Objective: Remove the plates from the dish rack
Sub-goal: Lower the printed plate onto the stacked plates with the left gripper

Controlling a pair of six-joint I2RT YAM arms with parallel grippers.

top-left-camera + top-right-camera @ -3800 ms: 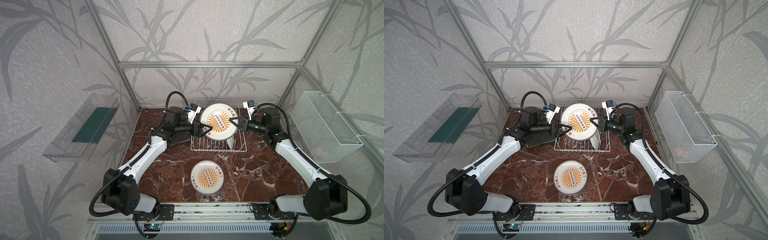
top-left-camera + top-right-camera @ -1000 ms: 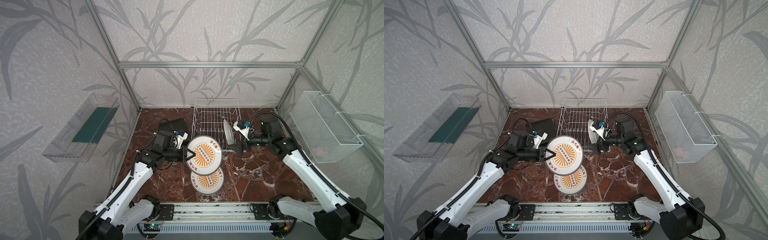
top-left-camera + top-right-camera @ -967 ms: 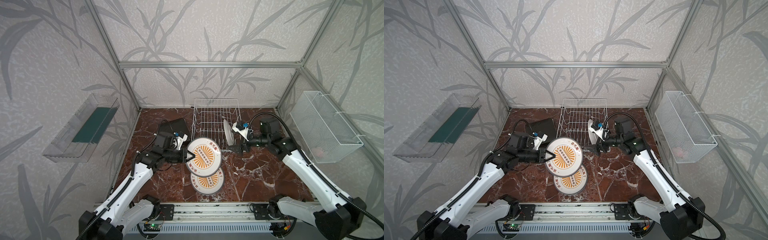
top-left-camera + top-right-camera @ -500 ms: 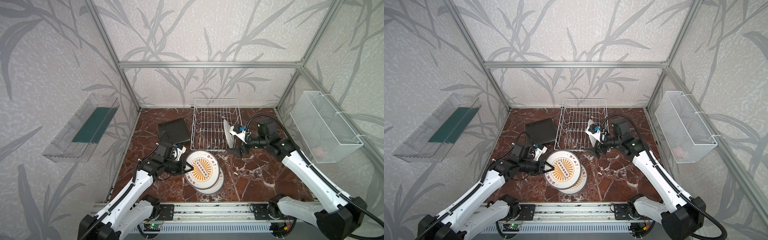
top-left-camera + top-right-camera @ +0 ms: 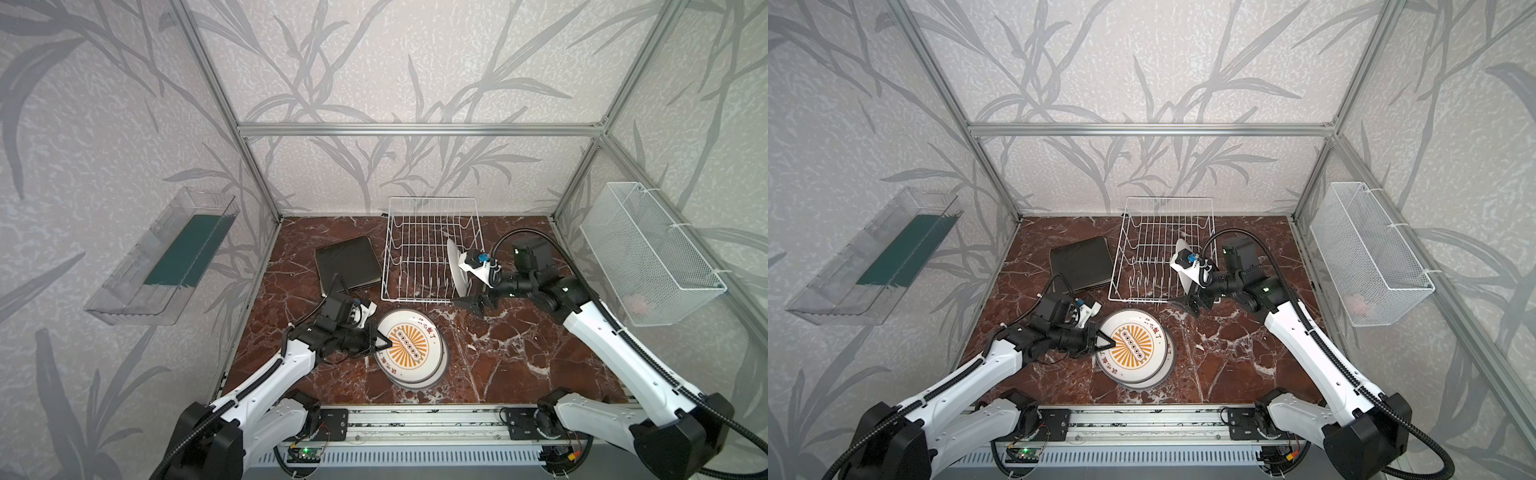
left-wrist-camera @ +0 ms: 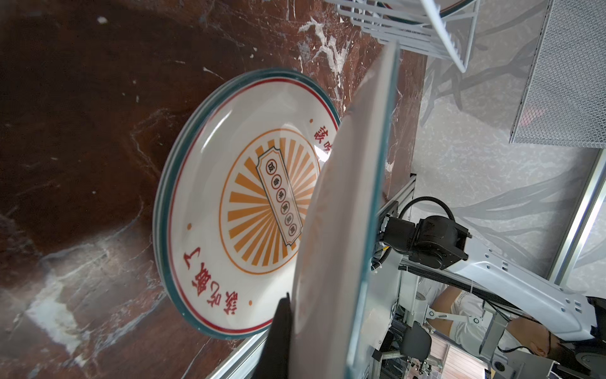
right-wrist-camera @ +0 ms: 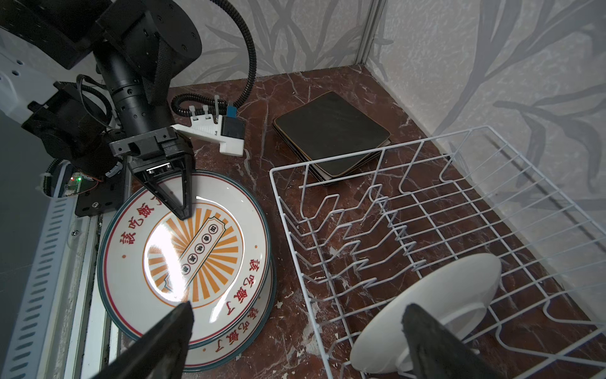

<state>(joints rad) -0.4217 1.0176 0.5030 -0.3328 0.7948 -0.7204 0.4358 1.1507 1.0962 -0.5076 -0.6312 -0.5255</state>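
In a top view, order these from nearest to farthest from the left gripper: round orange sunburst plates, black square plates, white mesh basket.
1. Round orange sunburst plates, front centre, at the left gripper.
2. Black square plates, farther back.
3. White mesh basket, right wall.

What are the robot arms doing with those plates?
They are emptying the white wire dish rack. The left fingers grip a round white sunburst plate by its rim, tilted over a matching plate on the marble table. The right fingers hang open beside the last plate standing in the rack. Black square plates sit stacked beside it.
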